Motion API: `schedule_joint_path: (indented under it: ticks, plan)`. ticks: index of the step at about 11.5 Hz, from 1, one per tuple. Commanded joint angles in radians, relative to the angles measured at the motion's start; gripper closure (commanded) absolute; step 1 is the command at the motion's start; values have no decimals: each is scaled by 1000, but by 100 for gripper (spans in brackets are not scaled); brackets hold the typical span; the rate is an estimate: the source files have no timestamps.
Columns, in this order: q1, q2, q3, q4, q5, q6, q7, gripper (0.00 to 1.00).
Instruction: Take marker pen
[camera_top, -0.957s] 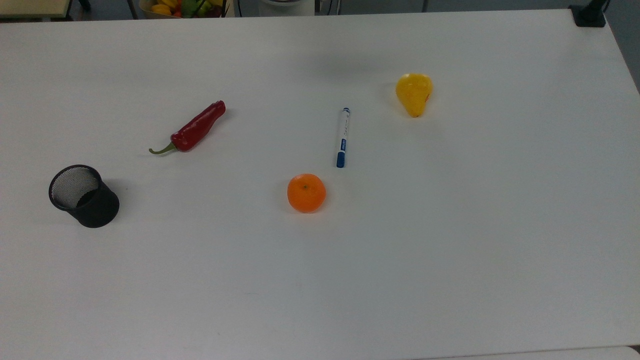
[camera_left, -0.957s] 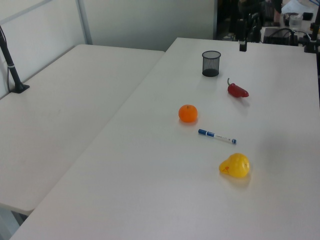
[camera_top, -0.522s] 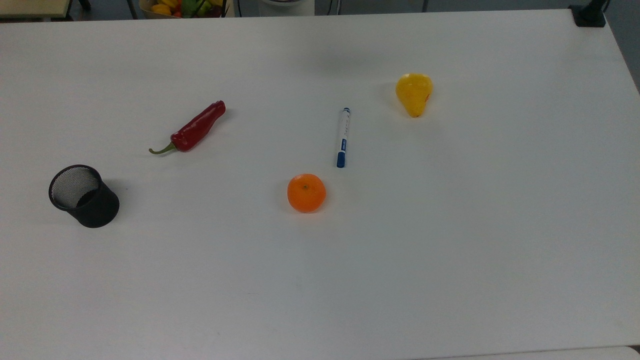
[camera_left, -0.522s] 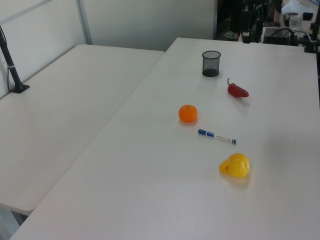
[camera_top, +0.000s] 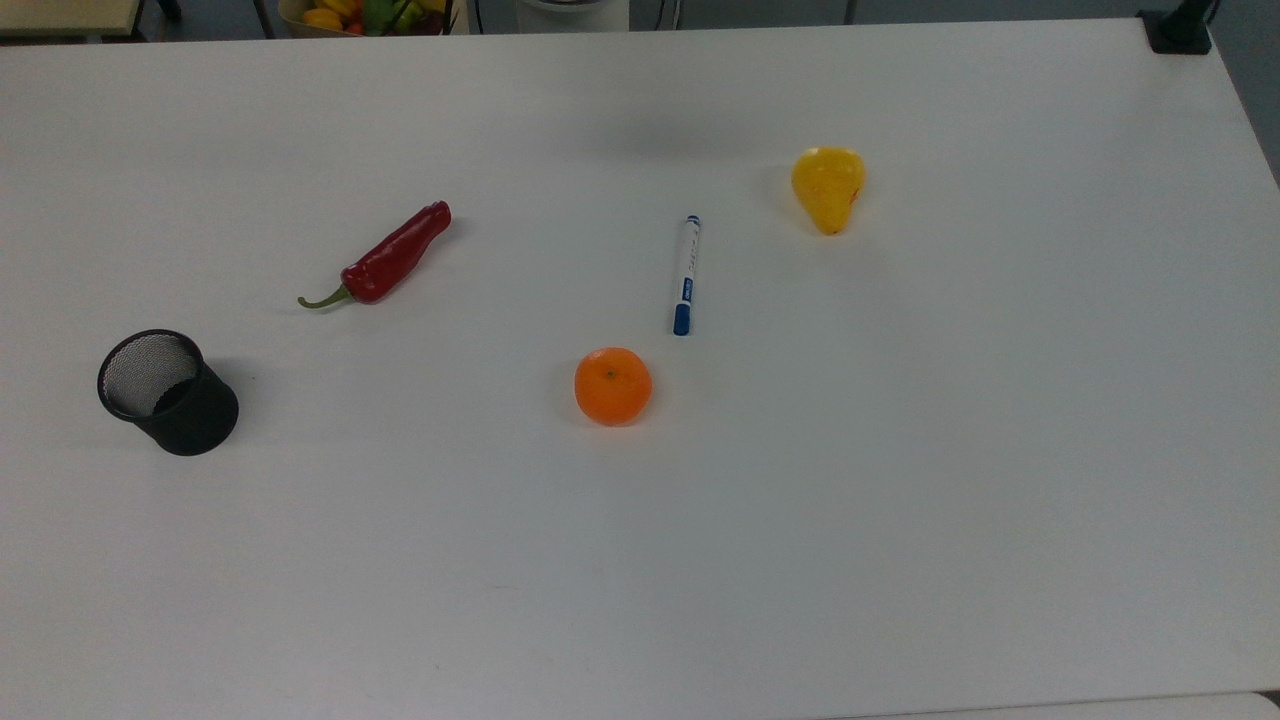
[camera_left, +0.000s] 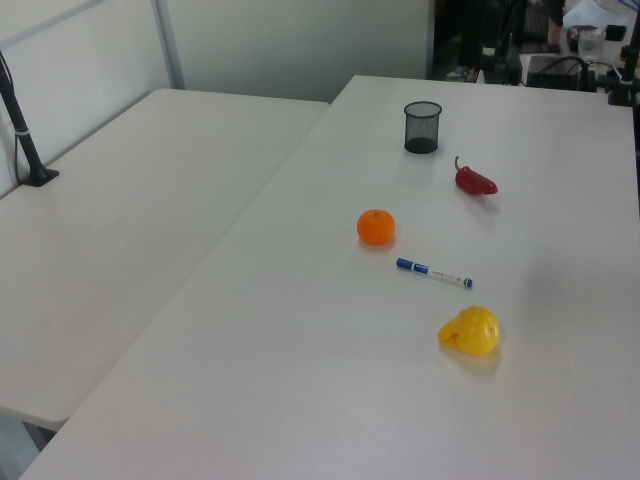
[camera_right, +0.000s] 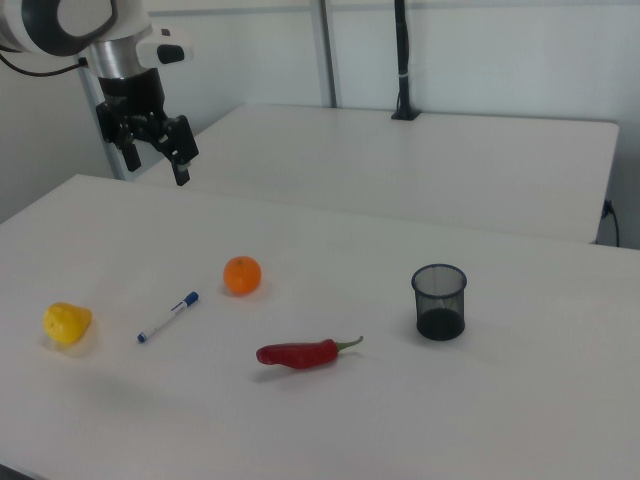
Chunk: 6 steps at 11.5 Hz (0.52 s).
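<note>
Task is barely starting: nothing grasped, pen (camera_top: 686, 274) is lying untouched on the table (camera_top: 900, 500).

Pen position: lying flat near the table's middle. In the top view it is sitting between the orange (camera_top: 613, 386) and the pear (camera_top: 828, 187), blue cap end pointing toward the orange, close to it but not touching. Chili (camera_top: 385, 256) is lying well off to the top view's left, mesh cup (camera_top: 167, 391) further left again. Left view is agreeing: pen (camera_left: 434, 272) lying between orange (camera_left: 376, 227) and pear (camera_left: 470, 331), apart from both.

Gripper (camera_right: 155, 150) is hanging high in the right view's upper left, well above the table and well apart from the pen (camera_right: 168, 316). Jaws are standing released, fingers spread with a visible gap, holding nothing.

What is left, as I'm judging it: essentially everything. The arm is needing to travel over the pen, line the fingers across the barrel, descend, clamp and lift. Barrel is slim and lying flat, so the fingers are going to have to get right down to the tabletop. Orange is the nearest neighbour, but mid-barrel is looking free enough for a clean approach.
</note>
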Motion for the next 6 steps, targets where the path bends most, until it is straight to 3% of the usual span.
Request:
schedule_joint_path:
  ticks: [1, 6]
  plan:
    - [5, 8, -19, -9, 14, 80, -56, 0]
    - [-12, 9, -21, -11, -3, 95, -65, 0]
